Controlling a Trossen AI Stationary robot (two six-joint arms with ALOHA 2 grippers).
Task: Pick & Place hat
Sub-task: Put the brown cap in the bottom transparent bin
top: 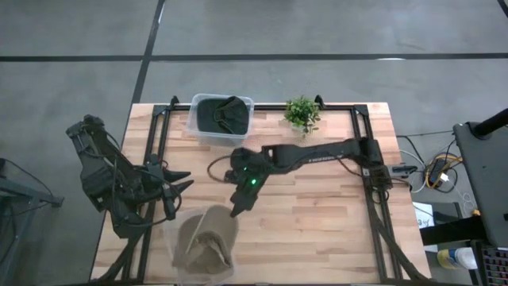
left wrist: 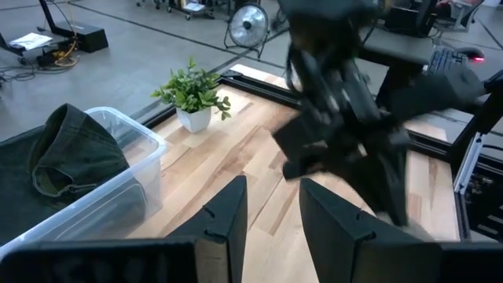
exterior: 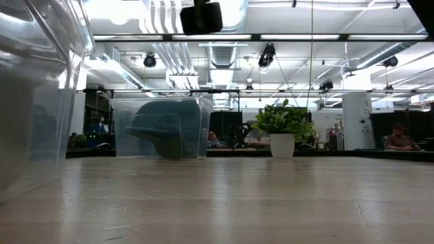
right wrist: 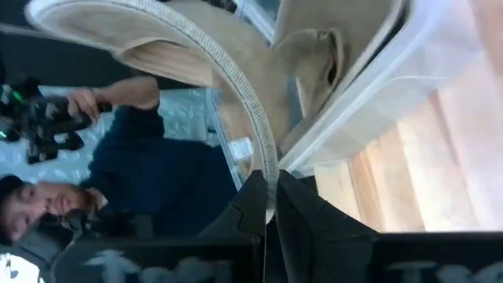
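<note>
We judged the work to be at the pick: the right gripper [top: 236, 210] hung at the rim of the near bin [top: 172, 238], at about six o'clock on the table [top: 333, 222], with its fingers pressed together on the brim of the tan hat [top: 205, 242], as the right wrist view showed, brim [right wrist: 236, 94] running down between the two dark fingers [right wrist: 247, 206]. The tan hat itself lay mostly inside that near bin, part of it lapping over the rim.

The next move, in our judgement, called for a lift high enough to clear the bin wall without the soft brim slipping free, then a carry toward the far bin [top: 221, 119] at about eleven o'clock.

The left gripper [top: 176, 184] waited at about eight o'clock, just beside the near bin, its fingers [left wrist: 228, 216] spread and holding nothing.

We counted two hats: the tan one and a dark green hat [top: 225, 114] already lying in the far bin. We counted two clear bins, one potted plant [top: 302, 114] at about one o'clock, and two arms.
</note>
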